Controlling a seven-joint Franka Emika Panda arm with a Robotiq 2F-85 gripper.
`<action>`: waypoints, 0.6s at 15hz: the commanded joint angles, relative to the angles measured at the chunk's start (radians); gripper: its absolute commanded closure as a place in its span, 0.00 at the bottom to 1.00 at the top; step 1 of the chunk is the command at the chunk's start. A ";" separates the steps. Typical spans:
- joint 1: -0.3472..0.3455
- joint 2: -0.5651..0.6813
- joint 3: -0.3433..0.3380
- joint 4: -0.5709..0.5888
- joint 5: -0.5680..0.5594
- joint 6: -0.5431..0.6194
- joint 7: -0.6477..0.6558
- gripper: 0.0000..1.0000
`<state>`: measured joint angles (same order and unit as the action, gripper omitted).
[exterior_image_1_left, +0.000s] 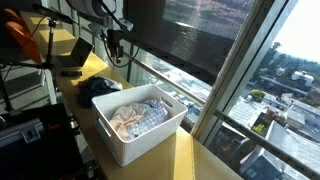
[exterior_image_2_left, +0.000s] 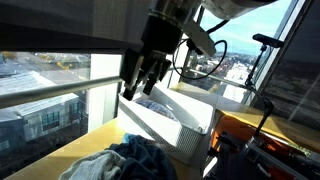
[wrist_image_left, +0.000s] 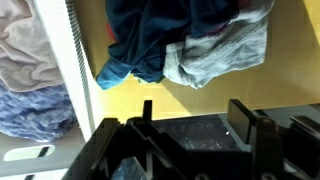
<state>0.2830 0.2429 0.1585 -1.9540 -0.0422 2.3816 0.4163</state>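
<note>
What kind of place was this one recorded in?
Likely an upper-floor office or lab: tall glass windows overlook city rooftops, stands and cables crowd the back, and a white plastic laundry bin sits on a wooden counter.

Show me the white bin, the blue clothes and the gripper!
white bin (exterior_image_1_left: 155, 142): exterior view, on its front wall.
blue clothes (wrist_image_left: 150, 40): wrist view, middle of the dark cloth.
gripper (exterior_image_2_left: 138, 90): exterior view, midway between its fingertips.
</note>
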 joint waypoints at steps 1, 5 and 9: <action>-0.088 -0.069 -0.073 -0.033 -0.018 0.030 -0.055 0.00; -0.215 -0.040 -0.152 -0.036 -0.008 0.091 -0.179 0.00; -0.289 0.062 -0.193 -0.033 0.007 0.188 -0.249 0.00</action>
<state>0.0177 0.2325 -0.0189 -1.9919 -0.0519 2.4926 0.2068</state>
